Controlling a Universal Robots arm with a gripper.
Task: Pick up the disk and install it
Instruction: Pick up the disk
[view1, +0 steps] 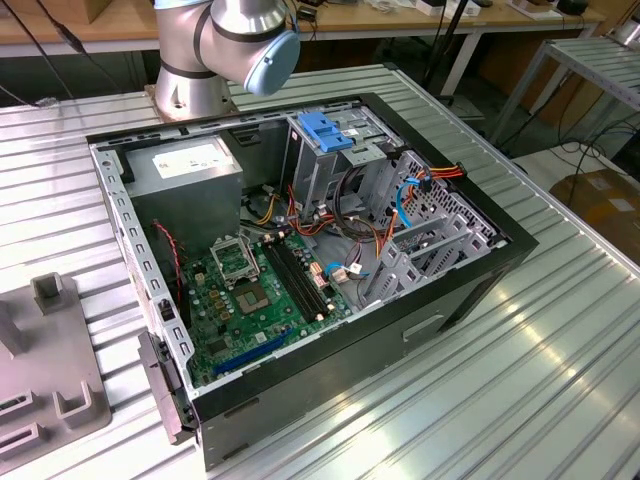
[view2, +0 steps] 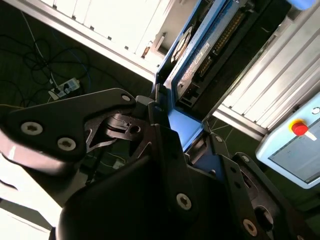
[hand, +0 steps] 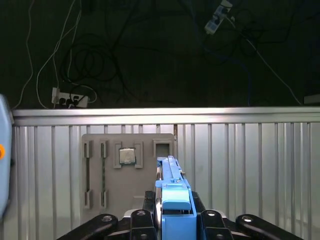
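Observation:
My gripper (hand: 173, 216) is shut on the disk (hand: 171, 182), which I see edge-on in the first wrist view with its blue plastic bracket uppermost, held above the ribbed metal table (hand: 250, 165). In the second wrist view the disk (view2: 202, 52) rises from between the black fingers (view2: 167, 150), with its connector edge and blue bracket (view2: 184, 125) visible. The open computer case (view1: 470, 290) lies on its side in the exterior view, and its metal drive cage (view1: 335, 160) carries a blue latch (view1: 327, 130).
A grey fixture plate (hand: 130, 175) holding a small chip (hand: 126, 156) lies on the table below the disk. The case holds a grey power-supply box (view1: 190, 170), a green motherboard (view1: 255, 290) and loose cables (view1: 400, 200). A pendant with a red button (view2: 299, 127) is nearby.

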